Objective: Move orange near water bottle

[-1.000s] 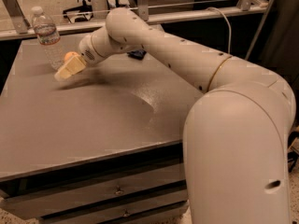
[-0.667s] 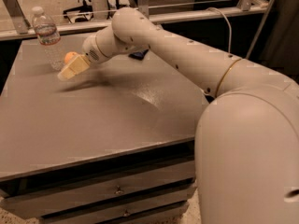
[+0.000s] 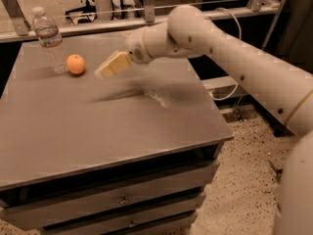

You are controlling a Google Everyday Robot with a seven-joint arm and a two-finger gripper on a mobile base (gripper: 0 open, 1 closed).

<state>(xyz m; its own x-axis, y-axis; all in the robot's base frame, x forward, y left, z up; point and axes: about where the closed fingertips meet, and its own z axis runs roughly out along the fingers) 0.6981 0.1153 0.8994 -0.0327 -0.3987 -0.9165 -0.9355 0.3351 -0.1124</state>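
Grey and bare-topped, the table [image 3: 122,131] fills most of the camera view, with two shallow drawers [image 3: 122,199] under its front edge and a speckled floor [image 3: 244,180] to its right. Behind it runs a metal rail [image 3: 98,27], and the wheeled base of a chair [image 3: 80,14] shows further back. At the table's far left corner the bottle [image 3: 49,38] stands upright, clear and ribbed, with a white cap and a red-and-white label band. The orange [image 3: 76,64] sits on the tabletop just beside the bottle, on its right, so close that the two may be touching at the base; nothing holds it. The white arm [image 3: 220,38] reaches in from the right edge and slants down and left across the back of the table. Its gripper [image 3: 100,73], tan in colour, points down and left above the surface, near the orange on the fruit's right but apart from it, with a gap of bare tabletop between them. Whether the gripper is spread or closed I cannot tell, since its tip is smeared; it carries nothing. A dark shadow lies on the table under the wrist. A thin cable [image 3: 234,28] loops behind the arm.
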